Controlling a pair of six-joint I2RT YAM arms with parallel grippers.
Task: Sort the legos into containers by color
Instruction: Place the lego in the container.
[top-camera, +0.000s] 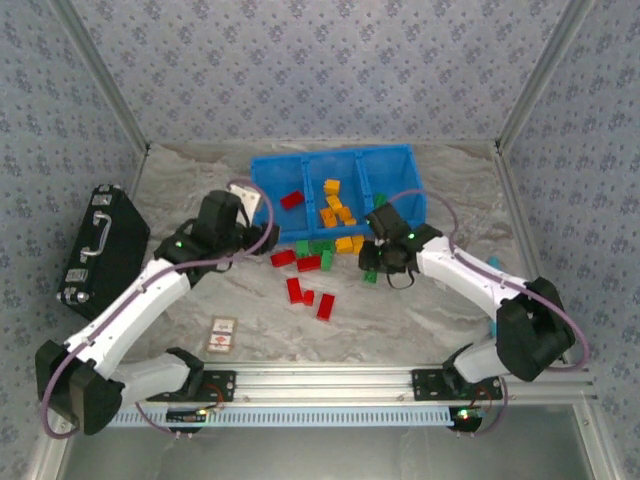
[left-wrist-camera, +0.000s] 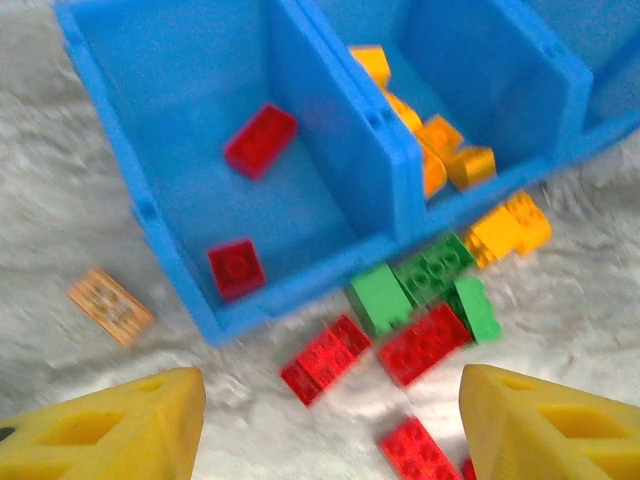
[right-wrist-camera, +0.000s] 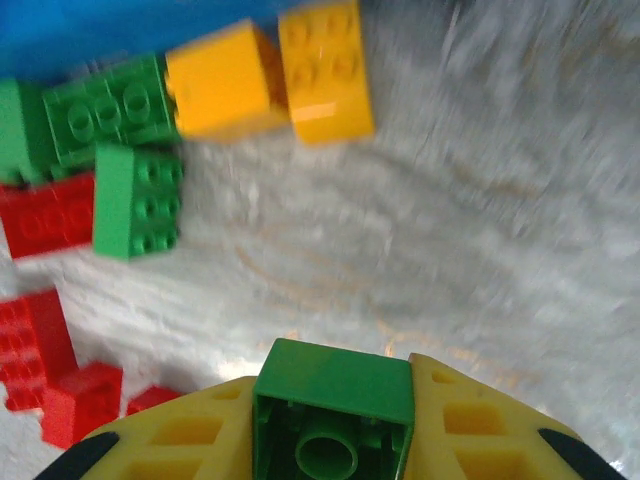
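Far left: a black hard case with silver latches (top-camera: 100, 245); nearer, a flat printed card (top-camera: 222, 335). Left of centre: my left gripper (left-wrist-camera: 330, 430) hovers at the near-left corner of the bright blue three-compartment plastic bin (top-camera: 262, 172), jaws apart, gripping nothing. The bin's left compartment (left-wrist-camera: 190, 120) holds two glossy red plastic bricks (left-wrist-camera: 260, 140); its middle compartment (left-wrist-camera: 480, 60) holds orange-yellow bricks (left-wrist-camera: 445, 135). On the grey marbled table (top-camera: 420, 310), just near of the bin, lie loose red, green and orange-yellow bricks (top-camera: 310, 262). Right: my right gripper (right-wrist-camera: 333, 440) is closed on a small green plastic brick (right-wrist-camera: 333, 385) over bare table.
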